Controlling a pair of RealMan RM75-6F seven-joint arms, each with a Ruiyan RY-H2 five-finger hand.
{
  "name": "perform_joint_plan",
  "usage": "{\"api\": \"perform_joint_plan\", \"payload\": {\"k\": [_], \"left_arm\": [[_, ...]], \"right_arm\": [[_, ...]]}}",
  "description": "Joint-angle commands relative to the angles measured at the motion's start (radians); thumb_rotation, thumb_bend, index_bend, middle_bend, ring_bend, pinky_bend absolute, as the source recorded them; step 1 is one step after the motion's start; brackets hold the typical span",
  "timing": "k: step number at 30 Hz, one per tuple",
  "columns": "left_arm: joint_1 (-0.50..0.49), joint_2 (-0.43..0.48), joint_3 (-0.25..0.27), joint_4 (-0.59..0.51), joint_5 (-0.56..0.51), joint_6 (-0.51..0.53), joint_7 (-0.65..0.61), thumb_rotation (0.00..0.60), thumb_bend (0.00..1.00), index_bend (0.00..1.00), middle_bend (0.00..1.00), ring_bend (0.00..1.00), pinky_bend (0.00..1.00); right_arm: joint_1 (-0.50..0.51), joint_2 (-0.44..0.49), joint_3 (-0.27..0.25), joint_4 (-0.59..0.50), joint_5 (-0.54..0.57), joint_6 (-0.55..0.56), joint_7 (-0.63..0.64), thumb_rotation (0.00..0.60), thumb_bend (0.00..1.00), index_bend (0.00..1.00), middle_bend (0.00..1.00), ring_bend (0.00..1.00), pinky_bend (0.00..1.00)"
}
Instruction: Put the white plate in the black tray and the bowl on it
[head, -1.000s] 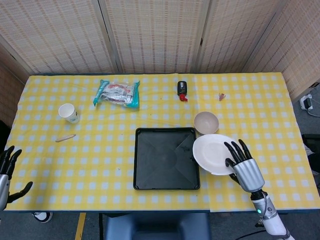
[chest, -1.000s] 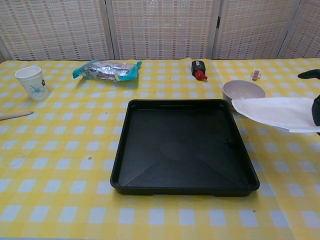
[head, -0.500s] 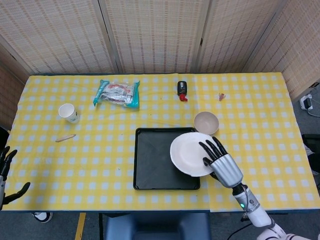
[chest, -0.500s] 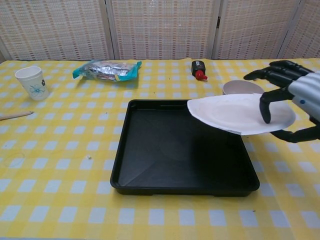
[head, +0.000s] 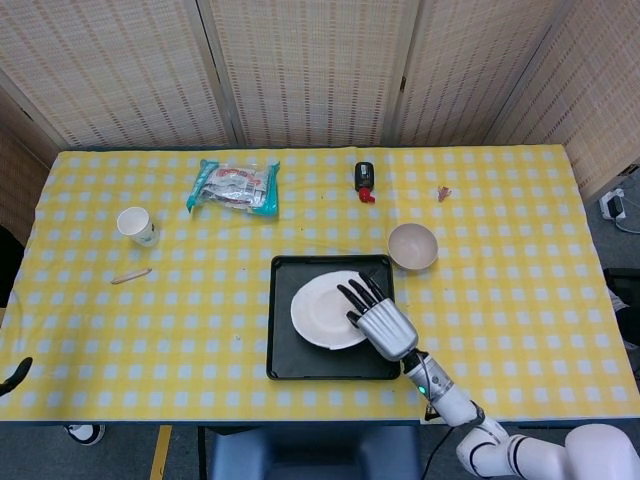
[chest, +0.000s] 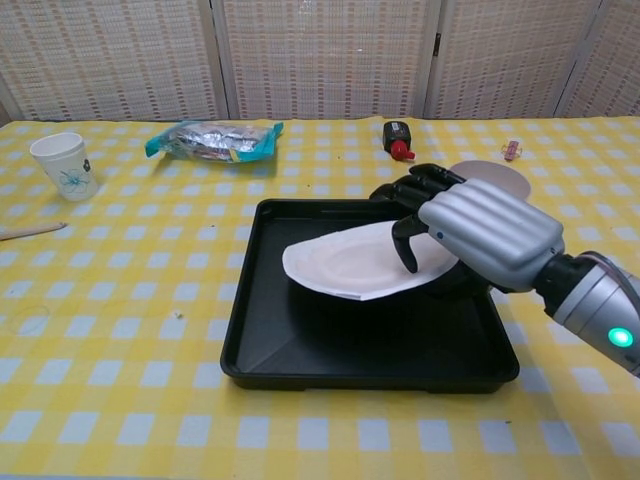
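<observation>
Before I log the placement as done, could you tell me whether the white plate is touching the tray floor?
Apart. In the chest view the white plate, held by the right hand, hangs tilted with a dark gap above the black tray floor.

**Surfaces and finishes**

The right hand (chest: 470, 235) has a smooth silver shell with a metallic sheen and glossy black fingers (chest: 405, 250). The white plate (chest: 345, 265) looks matt. The black tray (chest: 300, 350) is smooth, faintly shiny plastic. The checked tablecloth (chest: 120, 300) is cloth-like. The snack packet (chest: 213, 139) is crinkled foil.
</observation>
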Motion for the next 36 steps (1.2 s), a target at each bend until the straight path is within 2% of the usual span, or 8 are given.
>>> {"api": "perform_joint_plan", "payload": {"k": [1,3,7,8,18,26,32,36], "left_arm": [[0.01,-0.002,-0.01,0.021,0.016,0.033,-0.031,0.6,0.27,0.0,0.0,0.0,0.0],[0.009,0.0,-0.012,0.029,0.009,0.027,-0.041,0.6,0.27,0.0,0.0,0.0,0.0],[0.004,0.013,-0.007,0.03,0.0,-0.002,-0.069,0.6,0.27,0.0,0.0,0.0,0.01],[0.004,0.015,-0.007,0.031,0.0,-0.003,-0.069,0.6,0.27,0.0,0.0,0.0,0.01],[0.008,0.008,-0.009,0.04,0.011,0.011,-0.075,0.6,0.22,0.0,0.0,0.0,0.02],[0.002,0.005,-0.009,0.027,0.002,-0.008,-0.05,0.6,0.2,0.0,0.0,0.0,0.02],[0.005,0.008,-0.011,0.028,-0.006,-0.007,-0.051,0.6,0.2,0.0,0.0,0.0,0.02],[0.004,0.01,-0.014,0.027,-0.014,-0.012,-0.053,0.6,0.2,0.0,0.0,0.0,0.02]], "right_arm": [[0.013,-0.026,0.007,0.034,0.016,-0.01,0.013,0.6,0.48,0.69,0.14,0.1,0.0],[0.019,-0.039,0.007,0.054,0.021,-0.011,0.016,0.6,0.48,0.6,0.12,0.1,0.0],[0.023,-0.042,0.005,0.051,0.043,-0.03,0.018,0.6,0.48,0.09,0.01,0.06,0.0],[0.023,-0.04,0.005,0.046,0.047,-0.033,0.013,0.6,0.48,0.02,0.0,0.04,0.0],[0.022,0.066,-0.01,-0.135,0.083,-0.07,-0.041,0.6,0.48,0.0,0.0,0.0,0.0],[0.069,0.289,0.046,-0.526,0.333,-0.31,-0.192,0.6,0.4,0.0,0.0,0.0,0.0],[0.091,0.416,0.038,-0.691,0.437,-0.381,-0.23,0.6,0.36,0.0,0.0,0.0,0.0],[0.088,0.447,0.025,-0.712,0.464,-0.349,-0.288,0.6,0.33,0.0,0.0,0.0,0.0]]}}
